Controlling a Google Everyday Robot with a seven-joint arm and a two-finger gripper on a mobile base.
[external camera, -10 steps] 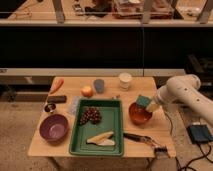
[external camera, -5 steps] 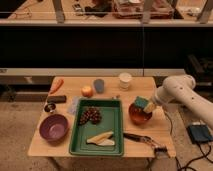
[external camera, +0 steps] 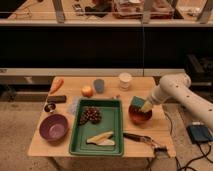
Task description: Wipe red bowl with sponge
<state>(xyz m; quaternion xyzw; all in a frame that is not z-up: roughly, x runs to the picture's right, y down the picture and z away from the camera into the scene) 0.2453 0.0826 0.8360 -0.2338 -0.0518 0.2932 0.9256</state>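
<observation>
The red bowl (external camera: 140, 115) sits on the right side of the wooden table (external camera: 45, 145), just right of the green tray. The teal-green sponge (external camera: 137, 102) is held at the bowl's far rim, tilted down into the bowl. My gripper (external camera: 145, 106) reaches in from the right on the white arm (external camera: 175, 92) and is shut on the sponge, right over the bowl. The bowl's inside is partly hidden by the sponge and gripper.
A green tray (external camera: 114, 127) holds grapes (external camera: 91, 115) and banana pieces (external camera: 101, 138). A purple bowl (external camera: 53, 127) stands front left. A carrot (external camera: 57, 84), dark bar (external camera: 57, 99), apple (external camera: 87, 91), grey cup (external camera: 99, 85) and white cup (external camera: 125, 80) stand behind. A dark-handled tool (external camera: 142, 138) lies front right.
The gripper with the sponge has shifted slightly left and down onto the red bowl. Nothing else has moved.
</observation>
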